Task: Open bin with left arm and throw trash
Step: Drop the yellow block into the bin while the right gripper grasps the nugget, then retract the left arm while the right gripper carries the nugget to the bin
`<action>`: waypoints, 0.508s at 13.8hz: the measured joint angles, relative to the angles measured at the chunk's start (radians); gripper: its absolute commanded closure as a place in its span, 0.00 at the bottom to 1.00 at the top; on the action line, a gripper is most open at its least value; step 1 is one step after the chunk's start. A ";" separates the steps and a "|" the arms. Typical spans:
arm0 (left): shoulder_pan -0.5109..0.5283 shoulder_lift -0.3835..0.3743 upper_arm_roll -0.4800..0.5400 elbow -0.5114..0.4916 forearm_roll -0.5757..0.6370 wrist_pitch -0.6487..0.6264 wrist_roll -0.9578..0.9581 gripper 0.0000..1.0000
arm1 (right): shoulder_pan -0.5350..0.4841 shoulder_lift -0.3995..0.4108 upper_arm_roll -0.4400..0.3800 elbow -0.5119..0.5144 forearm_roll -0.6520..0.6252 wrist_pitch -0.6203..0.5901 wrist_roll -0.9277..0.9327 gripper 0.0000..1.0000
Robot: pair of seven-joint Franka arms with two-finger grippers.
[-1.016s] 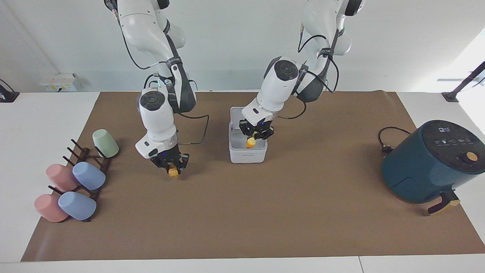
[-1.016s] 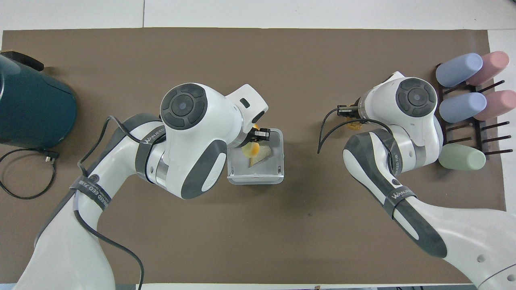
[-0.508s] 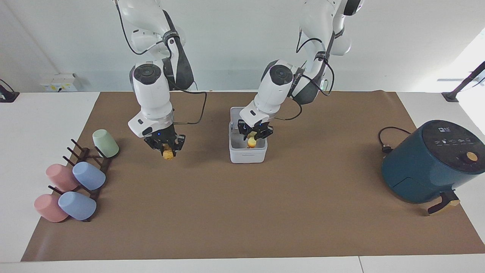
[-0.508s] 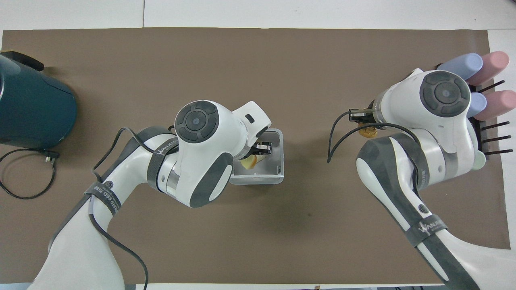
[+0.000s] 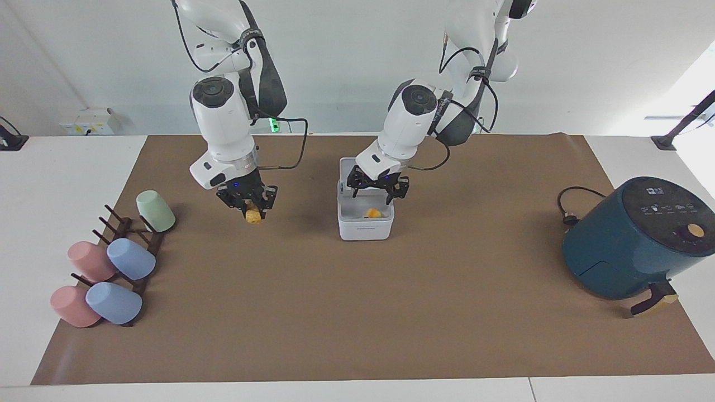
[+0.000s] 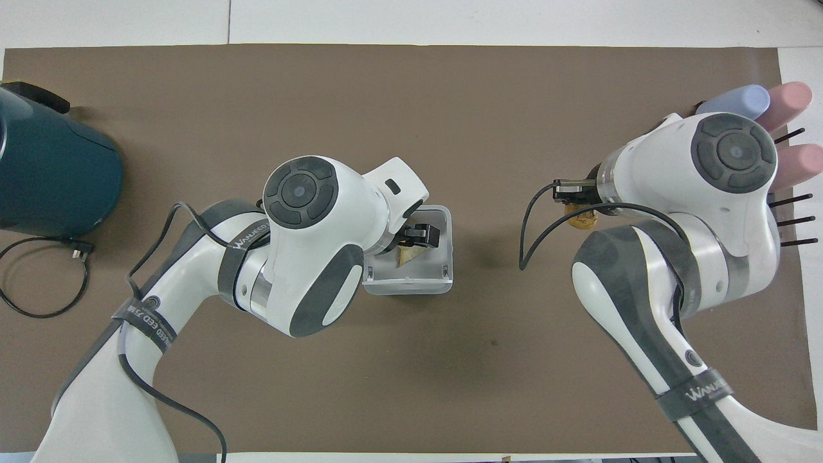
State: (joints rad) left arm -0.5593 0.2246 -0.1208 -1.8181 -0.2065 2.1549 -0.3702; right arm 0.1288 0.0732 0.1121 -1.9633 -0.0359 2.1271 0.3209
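My left gripper point(image 5: 377, 191) hangs wide open over the small white plastic bin point(image 5: 366, 225), yellow chunk point(image 5: 373, 213) inside; right gripper point(image 5: 252, 207) pinches the golden-brown nugget point(image 5: 254, 215), ready for binning.

A teal air fryer point(image 5: 634, 240) sits at one table end, pastel cups point(image 5: 131, 258) on a rack point(image 5: 146, 241) at the other.

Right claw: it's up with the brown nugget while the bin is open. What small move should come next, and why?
Probably carry the right claw sideways toward the bin, once the left claw clears away. The right claw is shut on the nugget over bare mat. The bin is open, and the yellow chunk lies inside it under the open left claw.
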 measured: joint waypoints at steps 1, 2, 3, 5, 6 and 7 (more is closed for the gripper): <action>0.000 -0.004 0.000 0.000 0.000 -0.004 0.000 0.00 | 0.000 0.000 0.009 0.000 0.003 0.000 0.000 1.00; 0.000 -0.004 0.000 0.000 0.000 -0.005 0.000 0.00 | 0.001 0.000 0.016 0.001 0.005 0.000 0.000 1.00; 0.000 -0.004 0.001 0.000 0.000 -0.005 0.000 0.00 | 0.004 0.000 0.024 0.004 0.008 0.001 0.000 1.00; 0.016 -0.012 0.013 0.014 0.000 -0.012 -0.001 0.00 | 0.038 0.000 0.030 0.013 0.013 0.003 0.009 1.00; 0.049 -0.020 0.017 0.038 0.000 -0.042 0.000 0.00 | 0.067 0.000 0.031 0.016 0.023 0.008 0.034 1.00; 0.101 -0.030 0.020 0.077 0.008 -0.094 0.011 0.00 | 0.099 0.000 0.032 0.018 0.050 0.019 0.063 1.00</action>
State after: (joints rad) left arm -0.4584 0.1943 -0.1006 -1.7411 -0.1990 2.0607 -0.3592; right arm 0.2279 0.0733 0.1443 -1.9458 0.0145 2.1458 0.3841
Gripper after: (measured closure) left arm 0.000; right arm 0.599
